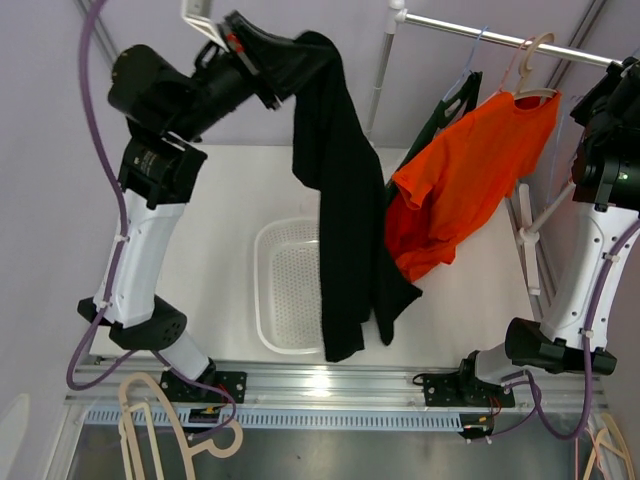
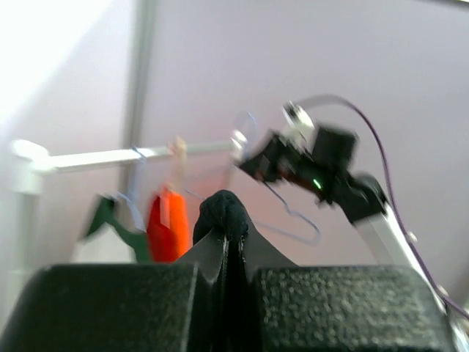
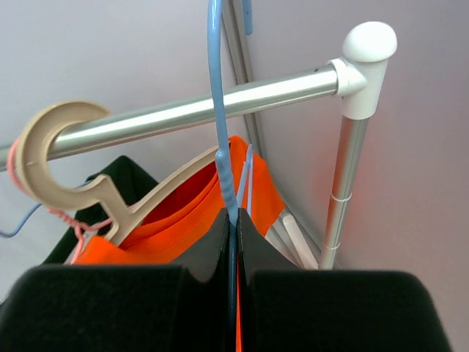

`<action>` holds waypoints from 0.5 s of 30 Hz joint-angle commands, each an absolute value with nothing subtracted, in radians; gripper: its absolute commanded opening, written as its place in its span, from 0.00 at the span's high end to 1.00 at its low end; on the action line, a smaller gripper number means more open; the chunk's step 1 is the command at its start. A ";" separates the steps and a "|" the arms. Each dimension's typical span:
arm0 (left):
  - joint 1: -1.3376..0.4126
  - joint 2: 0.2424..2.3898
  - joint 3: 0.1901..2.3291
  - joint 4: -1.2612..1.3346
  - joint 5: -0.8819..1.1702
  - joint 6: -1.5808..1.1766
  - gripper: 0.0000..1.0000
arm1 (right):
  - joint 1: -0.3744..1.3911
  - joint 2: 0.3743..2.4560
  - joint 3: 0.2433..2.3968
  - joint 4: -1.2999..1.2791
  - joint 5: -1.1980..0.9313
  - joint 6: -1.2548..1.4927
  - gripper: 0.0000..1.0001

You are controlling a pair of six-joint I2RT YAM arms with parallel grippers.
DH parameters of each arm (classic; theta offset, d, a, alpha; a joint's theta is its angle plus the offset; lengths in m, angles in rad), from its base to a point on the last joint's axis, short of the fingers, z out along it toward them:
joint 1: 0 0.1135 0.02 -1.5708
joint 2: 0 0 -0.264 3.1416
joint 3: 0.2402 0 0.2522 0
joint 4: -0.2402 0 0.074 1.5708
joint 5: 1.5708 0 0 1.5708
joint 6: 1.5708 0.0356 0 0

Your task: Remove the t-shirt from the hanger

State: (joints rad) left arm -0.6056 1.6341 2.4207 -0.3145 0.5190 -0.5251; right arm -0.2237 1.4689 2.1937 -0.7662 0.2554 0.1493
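Observation:
The black t-shirt (image 1: 345, 230) hangs free from my left gripper (image 1: 262, 55), which is raised high at the back left and shut on a bunched fold of it (image 2: 223, 213). The shirt's lower end dangles over the white basket (image 1: 285, 290). My right gripper (image 1: 625, 75) is up at the right end of the rail (image 1: 480, 35). In the right wrist view it (image 3: 231, 220) is shut on a thin blue hanger (image 3: 218, 110). That hanger (image 2: 297, 220) looks bare in the left wrist view.
An orange t-shirt (image 1: 470, 170) on a beige hanger (image 3: 73, 183) and a dark green shirt (image 1: 445, 110) hang on the rail. The rack's post (image 3: 352, 169) stands close right of my right gripper. Spare beige hangers (image 1: 150, 420) lie by the arm bases.

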 commanded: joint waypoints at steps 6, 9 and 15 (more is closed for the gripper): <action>-0.404 1.577 2.497 0.024 0.463 -0.695 0.99 | -0.299 1.505 2.210 -0.634 0.207 0.101 1.00; -0.358 1.585 2.520 0.009 0.449 -0.696 0.99 | -0.337 1.514 2.215 -0.624 0.175 0.104 1.00; -0.322 1.479 2.288 -0.070 0.404 -0.649 0.99 | -0.377 1.535 2.139 -0.598 0.091 0.136 1.00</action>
State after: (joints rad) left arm -0.3317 1.5547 2.3867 -0.0849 0.4519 -0.6609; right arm -0.3653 1.5261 2.1777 -0.6590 0.1528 0.1280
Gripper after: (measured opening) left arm 0.015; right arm 0.024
